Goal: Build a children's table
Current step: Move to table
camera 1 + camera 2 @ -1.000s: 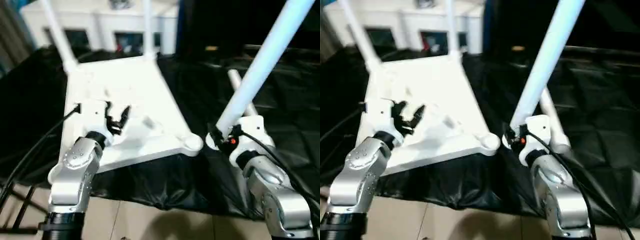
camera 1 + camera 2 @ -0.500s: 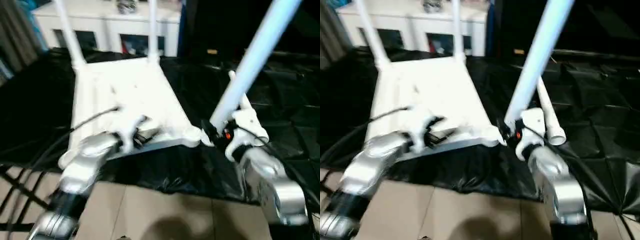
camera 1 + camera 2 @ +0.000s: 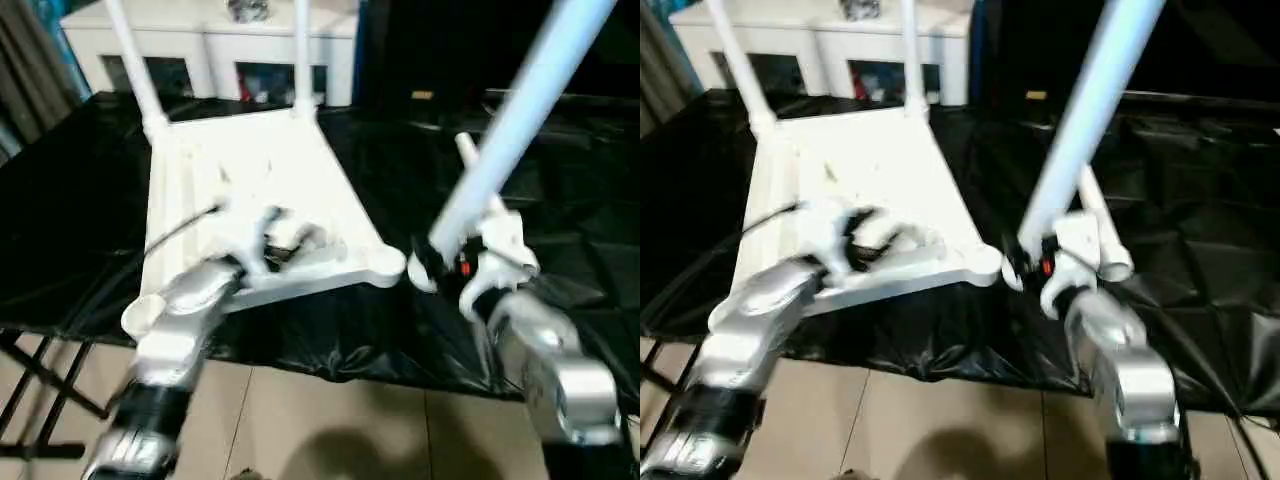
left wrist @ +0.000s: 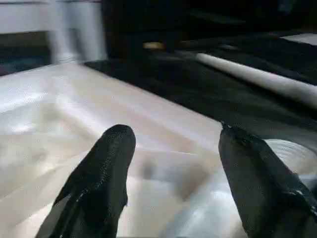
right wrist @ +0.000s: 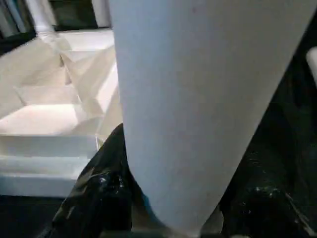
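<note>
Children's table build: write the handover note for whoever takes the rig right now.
Left gripper: open, empty, over the near end of the upturned tabletop.
Right gripper: shut on the third leg, held slanted just right of the near right corner socket.
Done: two legs stand in the far corners, far left leg and far right leg.
Left: seat the held leg in that socket, then fit the spare leg lying on the black work table into the near left socket.

White plastic tabletop [image 3: 255,190] and white legs [image 3: 515,120] against a black table cover [image 3: 560,180]. Black fingers [image 4: 99,183] on silver forearms [image 3: 180,320], black cables [image 3: 180,225], white cabinet [image 3: 210,40], beige floor [image 3: 330,420].
</note>
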